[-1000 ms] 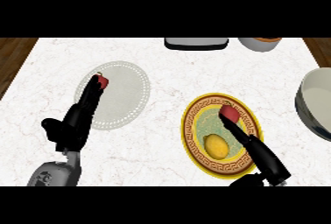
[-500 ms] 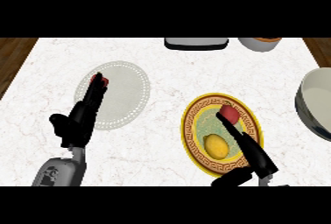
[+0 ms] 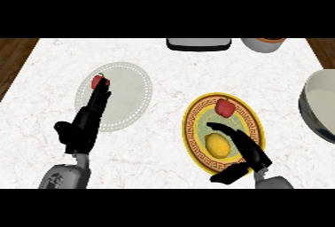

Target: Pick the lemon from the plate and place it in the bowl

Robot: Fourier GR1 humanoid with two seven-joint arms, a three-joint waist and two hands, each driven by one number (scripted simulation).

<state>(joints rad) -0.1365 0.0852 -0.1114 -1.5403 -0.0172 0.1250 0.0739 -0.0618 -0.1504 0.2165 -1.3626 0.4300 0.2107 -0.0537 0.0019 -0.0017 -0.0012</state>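
Hiding part of the plate (image 3: 193,116), the right hand (image 3: 243,150) lies open-fingered beside the yellow lemon (image 3: 218,146); bowl (image 3: 315,106) cut off; left hand (image 3: 85,123) open.

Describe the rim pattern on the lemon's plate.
Yellow rim with a dark Greek-key band, seen in the head view.

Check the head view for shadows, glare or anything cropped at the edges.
Head view: lighting is flat and even, with no glare on the counter; no clear shadow shows under the lemon or the right hand. The bowl is cut by the right edge, and two items are cropped at the top.
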